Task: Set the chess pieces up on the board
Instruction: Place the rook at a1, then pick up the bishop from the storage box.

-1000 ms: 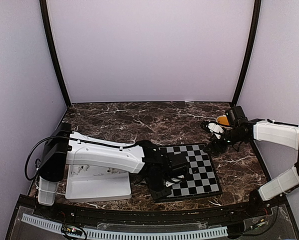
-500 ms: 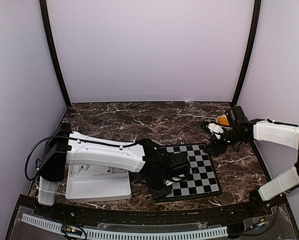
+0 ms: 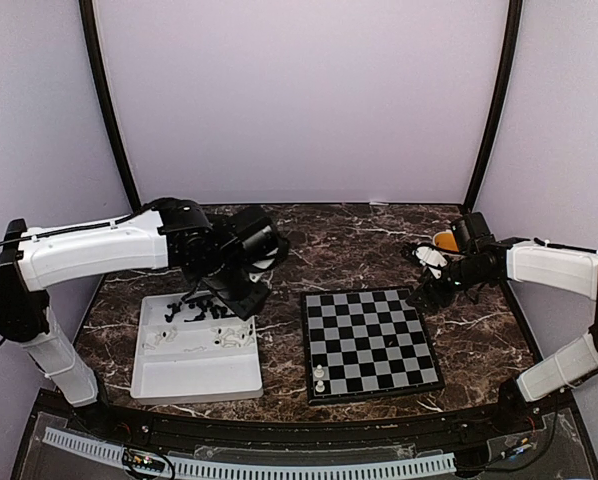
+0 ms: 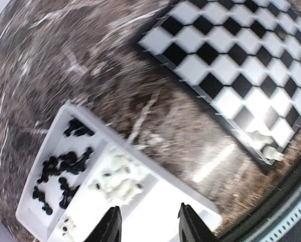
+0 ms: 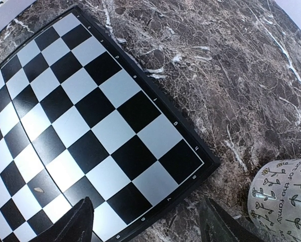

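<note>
The board (image 3: 371,342) lies right of centre, and two white chess pieces (image 3: 321,380) stand at its near left corner. My left gripper (image 3: 244,300) hangs open and empty above the far part of the white tray (image 3: 194,375). In the left wrist view, the left gripper (image 4: 148,224) is over the tray (image 4: 155,212), with black pieces (image 4: 62,169) and white pieces (image 4: 118,179) lying in its compartments. The board (image 4: 241,65) and its two white pieces (image 4: 265,142) are also visible there. My right gripper (image 3: 427,292) is open and empty over the board's far right corner. The right wrist view shows the right gripper (image 5: 148,222) above the board (image 5: 90,116).
A patterned mug (image 5: 286,199) stands on the marble just beyond the board's far right corner, and its orange inside (image 3: 445,240) is visible from above. Tent walls and black poles enclose the table on three sides.
My left arm has swung from the board's near left corner back over the tray, and its jaws have opened. Two white pieces now show at that corner. The right arm has not moved.
</note>
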Motion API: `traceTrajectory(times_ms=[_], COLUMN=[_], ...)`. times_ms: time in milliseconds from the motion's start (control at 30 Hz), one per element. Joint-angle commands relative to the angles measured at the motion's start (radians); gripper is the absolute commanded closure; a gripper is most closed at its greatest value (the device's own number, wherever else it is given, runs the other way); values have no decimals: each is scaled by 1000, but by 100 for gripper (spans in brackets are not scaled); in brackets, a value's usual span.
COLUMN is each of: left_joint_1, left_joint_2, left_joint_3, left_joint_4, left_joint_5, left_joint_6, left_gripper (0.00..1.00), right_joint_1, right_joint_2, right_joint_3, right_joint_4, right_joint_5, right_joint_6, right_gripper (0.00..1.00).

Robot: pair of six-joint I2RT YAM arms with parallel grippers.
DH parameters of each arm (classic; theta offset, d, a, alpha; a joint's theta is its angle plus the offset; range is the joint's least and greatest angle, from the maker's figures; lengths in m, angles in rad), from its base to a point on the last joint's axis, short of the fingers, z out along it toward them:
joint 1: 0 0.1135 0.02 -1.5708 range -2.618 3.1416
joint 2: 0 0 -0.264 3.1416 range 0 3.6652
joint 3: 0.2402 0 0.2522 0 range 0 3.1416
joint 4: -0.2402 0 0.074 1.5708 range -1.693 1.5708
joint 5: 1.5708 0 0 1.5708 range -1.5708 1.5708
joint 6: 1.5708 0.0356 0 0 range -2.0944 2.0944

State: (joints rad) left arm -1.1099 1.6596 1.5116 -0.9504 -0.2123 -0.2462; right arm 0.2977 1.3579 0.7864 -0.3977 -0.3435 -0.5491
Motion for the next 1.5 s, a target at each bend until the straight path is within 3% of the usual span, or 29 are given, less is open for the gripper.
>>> traceTrajectory(times_ms=[0,167,533,1033,1467], left_joint_1=[148,253,313,371,369], left_joint_2=[-8,-44,29,80,69], left_joint_3=[-173,-317,-374,-376,-415], left_joint_4=[-39,81,145,197,193], left_joint_5=[-40,63,152,289,299], left_joint_6=[-118,-96,169,183,193], left_gripper=[61,65,75,71,71], right_joint_1=[-5,-5,-4,-4,-3], right_joint_2=[4,15,27,34,42], right_joint_3=[-9,-7,-7,-10,-7], right_joint_4=[7,7,6,8,6], right_joint_5=[-14,-11,-2,11,11], right_joint_6=[-4,-5,-6,-8,-8], right_gripper=[27,27,27,27,27])
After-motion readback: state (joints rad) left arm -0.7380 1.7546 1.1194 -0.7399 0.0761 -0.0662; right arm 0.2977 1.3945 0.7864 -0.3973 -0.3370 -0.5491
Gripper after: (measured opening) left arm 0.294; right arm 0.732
